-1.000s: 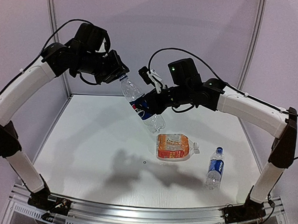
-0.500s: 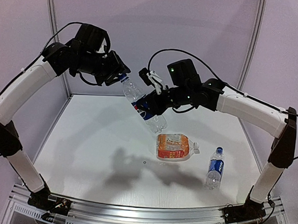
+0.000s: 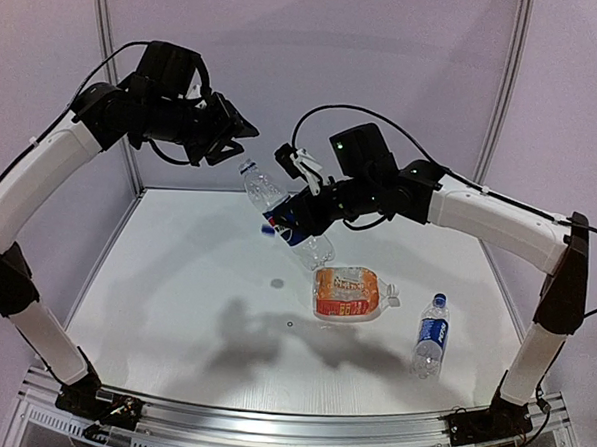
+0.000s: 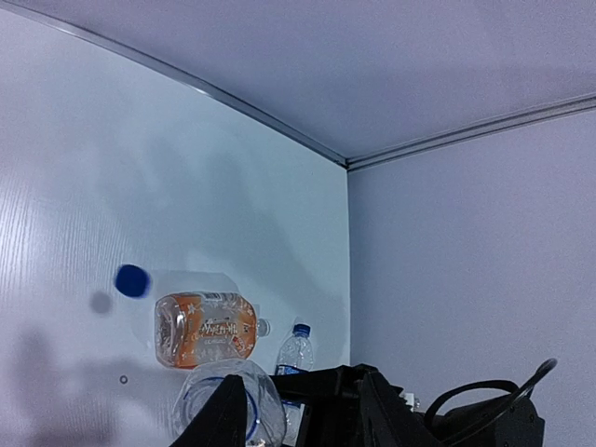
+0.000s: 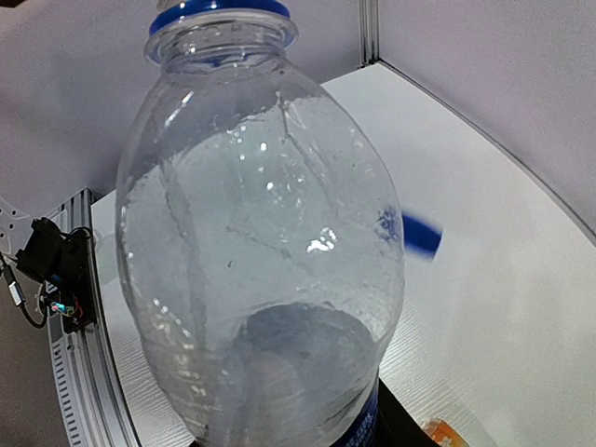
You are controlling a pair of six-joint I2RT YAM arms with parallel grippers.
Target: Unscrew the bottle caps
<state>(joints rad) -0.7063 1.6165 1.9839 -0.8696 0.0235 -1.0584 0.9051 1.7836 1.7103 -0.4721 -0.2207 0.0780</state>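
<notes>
My right gripper (image 3: 297, 215) is shut on a slim clear blue-labelled bottle (image 3: 279, 207), held tilted above the table. Its mouth (image 5: 221, 14) is bare, with only the blue ring left. A loose blue cap (image 3: 267, 229) is in mid-air beside the bottle; it also shows in the left wrist view (image 4: 132, 280) and, blurred, in the right wrist view (image 5: 421, 235). My left gripper (image 3: 239, 130) is open and empty, up and left of the bottle's mouth. The squat orange-labelled bottle (image 3: 348, 293) lies on its side with its whitish cap (image 3: 393, 301) on. A second slim bottle (image 3: 431, 336) lies capped in blue (image 3: 439, 300).
The white table (image 3: 175, 277) has walls at the back and both sides. The cap's shadow (image 3: 277, 283) falls on the table left of the orange bottle. The orange bottle (image 4: 205, 328) and second slim bottle (image 4: 294, 349) are at the right front.
My left gripper has pulled up and left off the bottle's neck and opened. The blue cap has come off and is dropping beside the bottle.
</notes>
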